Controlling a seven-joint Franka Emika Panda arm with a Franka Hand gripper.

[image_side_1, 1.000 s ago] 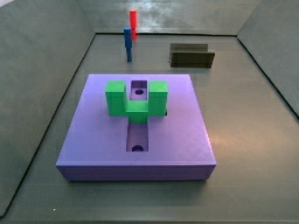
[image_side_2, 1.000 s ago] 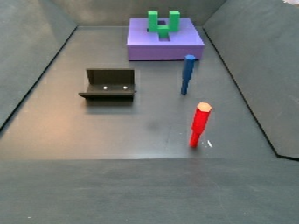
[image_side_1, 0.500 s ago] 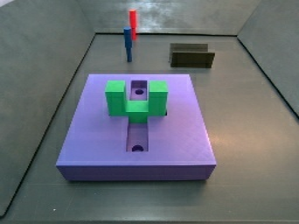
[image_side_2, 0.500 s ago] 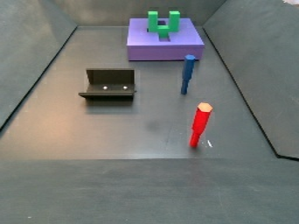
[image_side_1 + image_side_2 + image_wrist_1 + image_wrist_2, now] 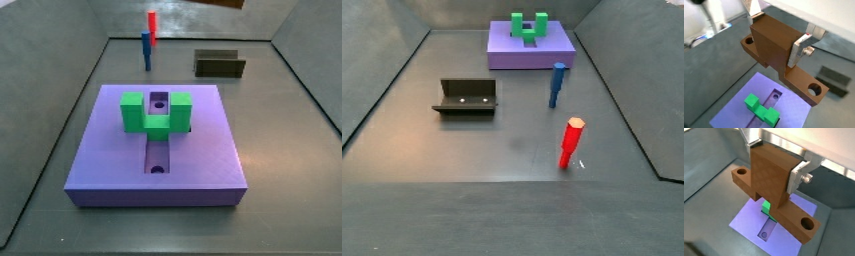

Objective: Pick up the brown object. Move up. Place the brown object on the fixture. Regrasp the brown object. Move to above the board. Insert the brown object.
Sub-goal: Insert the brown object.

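My gripper (image 5: 777,32) is shut on the brown object (image 5: 774,42), a flat bar with a round hole near each end and a raised block at its middle. The silver fingers (image 5: 799,50) clamp that block, as in both wrist views (image 5: 776,160). I hold it high in the air above the purple board (image 5: 756,85), whose green U-shaped block (image 5: 759,106) and groove lie below. In a side view only a brown sliver (image 5: 221,3) shows at the top edge. The fixture (image 5: 218,64) stands empty on the floor beyond the board (image 5: 201,160).
A blue peg (image 5: 147,50) and a red peg (image 5: 151,27) stand upright on the floor beyond the board; both also show in a side view (image 5: 556,85) (image 5: 572,143). Grey walls ring the floor. The fixture (image 5: 466,97) sits right of the pegs.
A brown sliver of the held object has come into the top edge of a side view. Board, fixture and pegs have not moved.
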